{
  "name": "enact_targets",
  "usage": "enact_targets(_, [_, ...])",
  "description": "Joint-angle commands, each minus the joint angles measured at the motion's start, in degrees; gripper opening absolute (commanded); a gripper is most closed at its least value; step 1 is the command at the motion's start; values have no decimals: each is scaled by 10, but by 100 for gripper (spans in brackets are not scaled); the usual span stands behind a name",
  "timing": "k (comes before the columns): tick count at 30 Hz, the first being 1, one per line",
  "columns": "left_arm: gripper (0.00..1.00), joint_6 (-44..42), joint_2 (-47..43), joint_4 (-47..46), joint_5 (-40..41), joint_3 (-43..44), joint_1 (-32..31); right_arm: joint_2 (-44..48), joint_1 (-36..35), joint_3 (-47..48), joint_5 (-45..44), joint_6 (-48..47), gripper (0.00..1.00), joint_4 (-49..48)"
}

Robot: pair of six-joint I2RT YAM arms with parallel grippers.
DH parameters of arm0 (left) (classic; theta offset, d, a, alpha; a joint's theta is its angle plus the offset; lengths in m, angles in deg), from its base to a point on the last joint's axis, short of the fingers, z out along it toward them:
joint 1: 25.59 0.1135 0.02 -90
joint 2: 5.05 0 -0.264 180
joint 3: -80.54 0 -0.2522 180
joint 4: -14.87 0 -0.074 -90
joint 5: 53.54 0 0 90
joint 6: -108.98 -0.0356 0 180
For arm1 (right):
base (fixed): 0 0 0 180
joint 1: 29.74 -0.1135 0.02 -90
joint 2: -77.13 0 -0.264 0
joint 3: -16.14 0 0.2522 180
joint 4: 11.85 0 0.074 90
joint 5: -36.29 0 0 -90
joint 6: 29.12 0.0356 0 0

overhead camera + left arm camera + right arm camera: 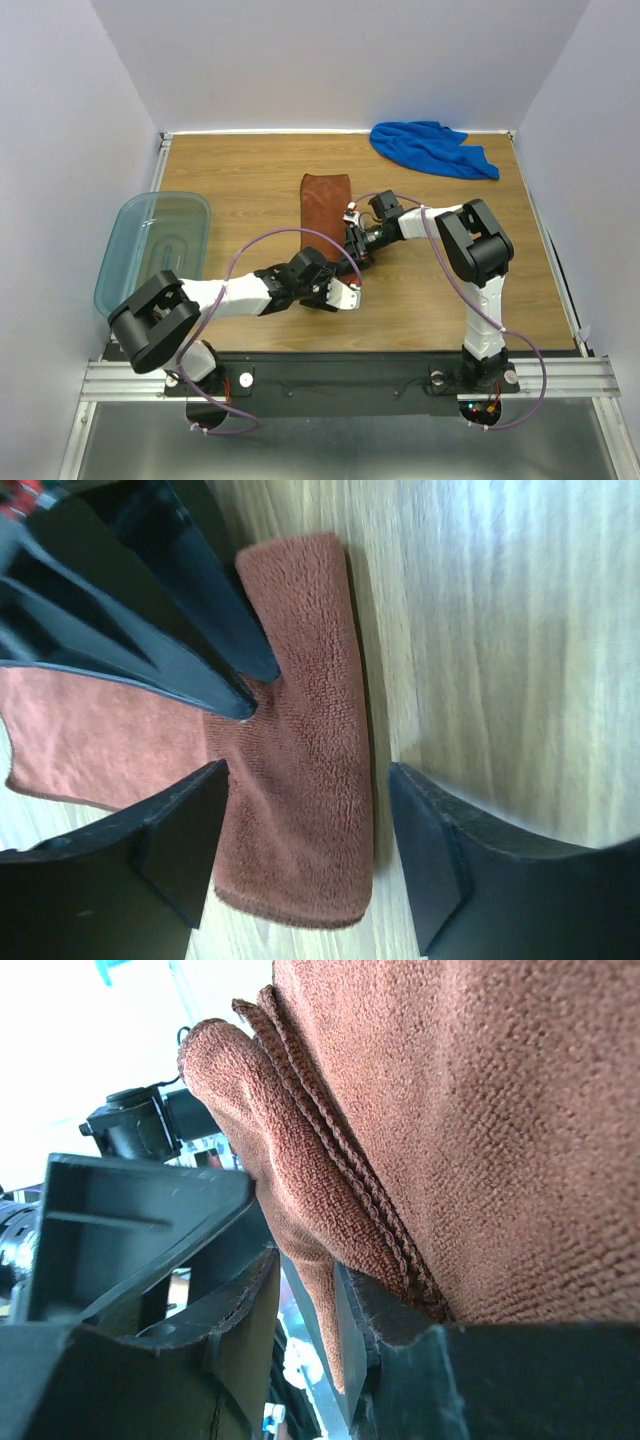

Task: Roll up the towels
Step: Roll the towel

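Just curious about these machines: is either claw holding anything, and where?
The right claw pinches the rust-brown cloth towel by a folded edge at its near end; the left claw stands open, holding nothing.

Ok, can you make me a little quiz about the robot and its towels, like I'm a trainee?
1. True or false: the blue towel is already rolled up.
2. Which claw pinches the brown towel? A) left B) right C) neither
3. Fill in: the bin sits on the robot's ____ side.

Key:
1. False. It lies crumpled in the far corner.
2. B. The right claw has cloth between its fingers. The left claw hangs open over the towel's end.
3. Left.
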Motion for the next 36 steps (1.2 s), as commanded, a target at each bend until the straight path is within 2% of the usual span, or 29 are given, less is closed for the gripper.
enact_targets(1, [71,-11,10,-39,11,-6,-2,-34,-5,-11,-81,-22,35,-5])
enact_targets(6, [58,-5,47,-32,17,1,-2,-38,-5,-11,-80,-23,34,-5])
enact_targets(8, [57,-1,57,-24,18,4,-1,-38,-4,-13,-78,-24,34,-6])
enact_targets(9, [53,3,67,-18,14,8,-1,-39,-5,-13,-78,-25,34,-5])
enact_targets(14, [43,30,82,60,-52,55,8,-9,0,-15,-91,-44,35,-4])
enact_targets(16, [43,43,89,112,-84,72,8,15,13,-14,-101,-56,42,-4])
enact_targets(17, [43,51,99,151,-106,97,10,40,24,-13,-107,-60,50,-3])
enact_targets(20, [39,79,119,215,-164,142,26,86,43,-7,-113,-62,62,-2])
enact_targets(21, [36,85,133,228,-176,152,32,97,53,-5,-116,-61,68,-1])
enact_targets(24, [33,98,157,267,-219,184,52,141,74,2,-133,-62,80,2])
enact_targets(27, [32,102,181,307,-258,217,77,181,110,12,-143,-69,96,7])
enact_targets(29, [32,99,192,345,-293,244,91,200,149,21,-141,-73,100,15])
enact_targets(32, [32,94,229,396,-340,282,112,240,190,36,-128,-118,100,47])
enact_targets(36, [31,79,276,457,-391,324,130,305,198,80,-167,-301,100,184])
